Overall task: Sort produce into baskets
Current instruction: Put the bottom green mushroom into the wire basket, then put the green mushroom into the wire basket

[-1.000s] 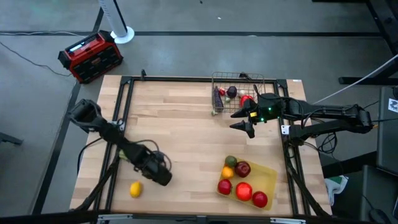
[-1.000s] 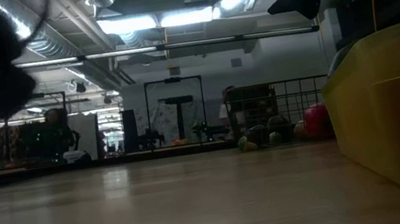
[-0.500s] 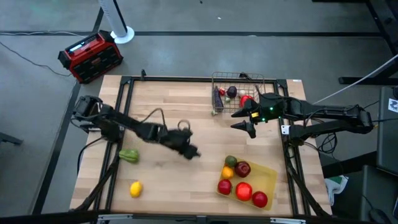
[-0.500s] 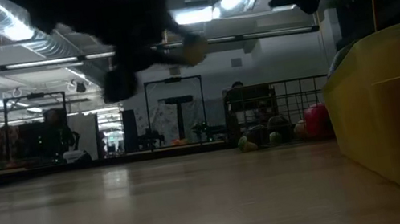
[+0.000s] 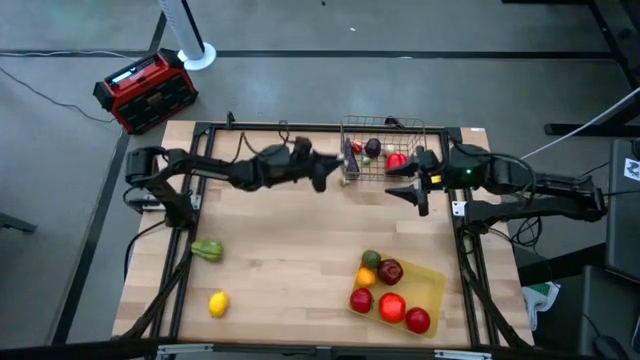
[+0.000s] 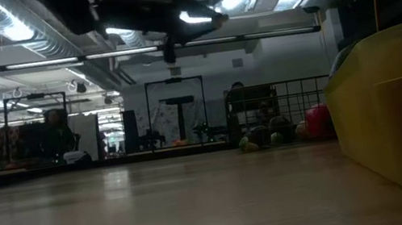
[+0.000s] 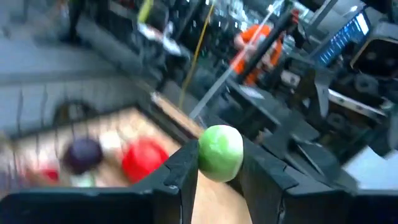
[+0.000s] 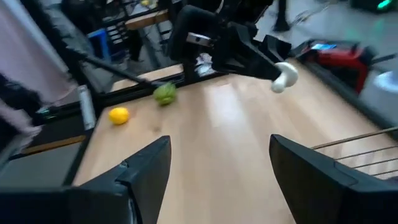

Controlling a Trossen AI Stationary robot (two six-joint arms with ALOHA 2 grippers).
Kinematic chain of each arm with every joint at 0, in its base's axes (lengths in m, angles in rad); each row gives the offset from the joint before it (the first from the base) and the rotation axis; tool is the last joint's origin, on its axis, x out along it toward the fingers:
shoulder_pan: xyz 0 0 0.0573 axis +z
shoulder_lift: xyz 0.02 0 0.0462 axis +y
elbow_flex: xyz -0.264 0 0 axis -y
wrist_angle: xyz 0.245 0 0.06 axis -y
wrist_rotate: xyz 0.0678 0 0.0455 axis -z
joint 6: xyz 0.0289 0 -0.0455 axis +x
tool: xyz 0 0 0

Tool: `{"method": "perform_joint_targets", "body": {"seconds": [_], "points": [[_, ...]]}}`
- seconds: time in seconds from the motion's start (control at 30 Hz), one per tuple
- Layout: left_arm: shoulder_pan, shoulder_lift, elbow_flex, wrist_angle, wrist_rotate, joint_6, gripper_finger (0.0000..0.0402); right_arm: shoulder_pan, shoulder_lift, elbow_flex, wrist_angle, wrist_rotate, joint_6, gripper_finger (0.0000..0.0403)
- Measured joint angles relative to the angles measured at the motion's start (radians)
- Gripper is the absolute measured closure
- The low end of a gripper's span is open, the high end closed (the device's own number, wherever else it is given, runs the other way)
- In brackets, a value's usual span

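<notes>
left tool [image 7: 219, 177] clamped on green ball [image 7: 220, 151], near wire basket [image 5: 352, 150].
carry over rim, release low inside; right tool [image 8: 214, 165] apart, waits beside.

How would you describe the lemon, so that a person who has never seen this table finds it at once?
Start at the wooden table and go to its near left corner, far from the yellow tray and the wire basket. Two pieces lie loose there: the lemon is the bright yellow one nearer the table's edge, while its neighbour, the green pepper, is green.
</notes>
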Motion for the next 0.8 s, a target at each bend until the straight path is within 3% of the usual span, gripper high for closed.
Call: {"method": "perform_joint_targets", "body": {"seconds": [0.2, 0.43, 0.8], "points": [[0.047, 0.132, 0.165, -0.002, -0.002, 0.216, 0.0298, 0.000, -0.005, 0.000, -0.003, 0.092, -0.006, 0.0134], [0.078, 0.268, 0.287, -0.040, -0.002, 0.356, 0.0293, 0.000, -0.004, 0.000, -0.083, 0.094, -0.006, 0.0134], [0.109, 0.304, 0.304, -0.095, -0.021, 0.403, 0.0184, 0.000, 0.001, 0.000, -0.158, 0.095, -0.006, 0.0134]]}}
